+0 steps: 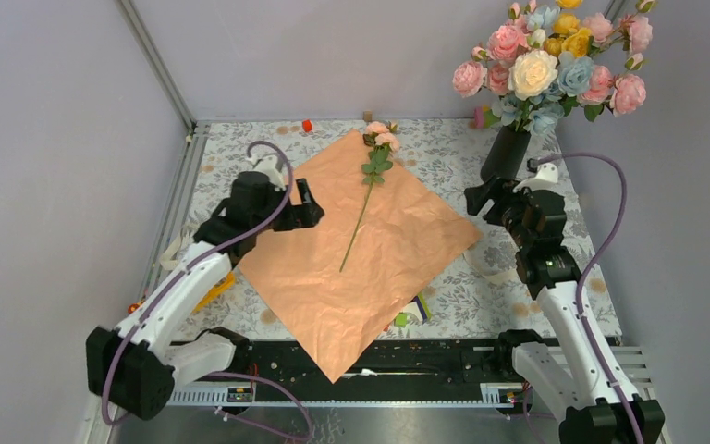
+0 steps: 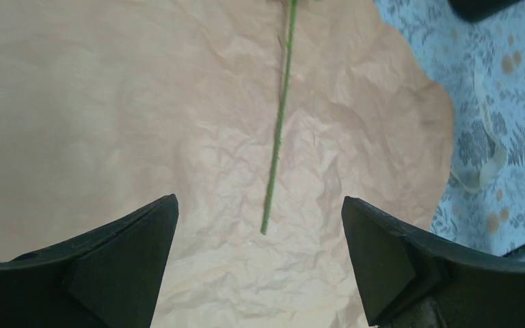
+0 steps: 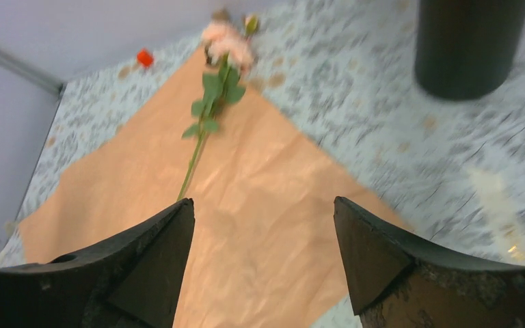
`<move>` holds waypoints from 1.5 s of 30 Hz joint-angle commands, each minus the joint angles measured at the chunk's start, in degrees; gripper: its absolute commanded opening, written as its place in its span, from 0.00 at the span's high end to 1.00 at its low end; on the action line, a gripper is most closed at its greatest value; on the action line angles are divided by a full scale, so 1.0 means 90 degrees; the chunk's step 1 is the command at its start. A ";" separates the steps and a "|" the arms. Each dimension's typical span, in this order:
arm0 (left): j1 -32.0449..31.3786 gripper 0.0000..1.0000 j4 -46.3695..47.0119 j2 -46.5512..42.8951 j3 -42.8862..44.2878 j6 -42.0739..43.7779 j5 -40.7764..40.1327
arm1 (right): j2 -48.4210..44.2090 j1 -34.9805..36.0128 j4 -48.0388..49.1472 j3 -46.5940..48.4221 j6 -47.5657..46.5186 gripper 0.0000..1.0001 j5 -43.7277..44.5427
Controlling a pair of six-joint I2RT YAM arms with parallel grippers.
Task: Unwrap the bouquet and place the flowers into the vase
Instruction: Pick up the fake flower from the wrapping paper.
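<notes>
On the flattened peach paper (image 1: 333, 287) one pink flower stem (image 1: 359, 215) is laid. Left gripper (image 1: 307, 205) and right gripper (image 1: 477, 196) are held wide open, empty. Black vase (image 1: 506, 153) is filled.

The paper (image 1: 407, 231) is peach, the vase (image 1: 506, 153) black, the tablecloth (image 1: 462, 296) leaf-patterned.
</notes>
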 commanded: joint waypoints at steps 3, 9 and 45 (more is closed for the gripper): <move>-0.0983 0.05 0.1052 0.1185 0.0158 -0.0438 -0.0359 | -0.0024 0.0824 -0.0172 -0.0571 0.0809 0.21 -0.0244; -0.1580 0.10 0.1128 0.2805 0.1147 -0.0163 -0.0902 | 0.0109 0.1674 -0.0048 -0.0971 0.1017 0.24 0.0416; -0.2169 0.70 -0.0100 0.5980 0.3100 0.0190 -0.2092 | -0.0121 0.1738 0.0148 -0.1434 0.0801 0.26 0.0619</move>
